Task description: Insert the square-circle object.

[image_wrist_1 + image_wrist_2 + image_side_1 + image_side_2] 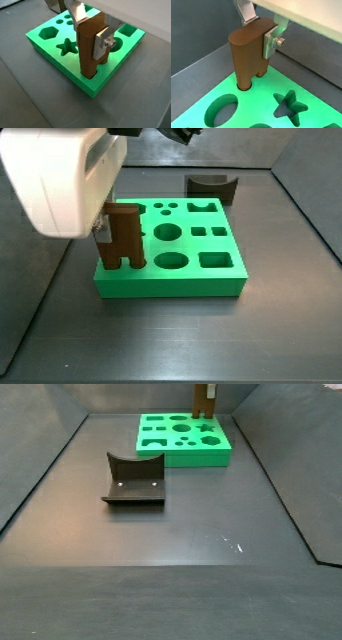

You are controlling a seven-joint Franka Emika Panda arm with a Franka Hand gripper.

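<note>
No writing or brand shows on anything in any view.

In a wrist view, the gripper [92, 31] is clamped on the upper part of the one brown piece [90, 52], a silver finger [101, 44] flat against one side and another at the far side. The piece stands upright at a corner of the one green block [70, 70], its foot down in a hole there. Open holes on the block's top include a hexagon [49, 33], a star [67, 47], three small round ones and a square.

In a wrist view, the gripper [262, 31] grips the piece [248, 54] near its rounded top. Two prongs show at its foot, the round one in a hole of the block [244, 107]. An oval hole [220, 109] and a star hole [290, 106] lie open nearby.

In a side view, the wrist's white housing [56, 178] covers most of the gripper, so only a bit of the jaws can be seen there. The piece [122, 234] stands at the block's [171, 273] near left corner, rising above its top. One short dark block [211, 189] with a scooped top sits on the floor just beyond the green block.

In a side view, the green block [187, 450] lies far back, the piece [206, 404] upright at its far right corner. One dark fixture [134, 480] stands well apart, nearer, on the grey floor [160, 584].
</note>
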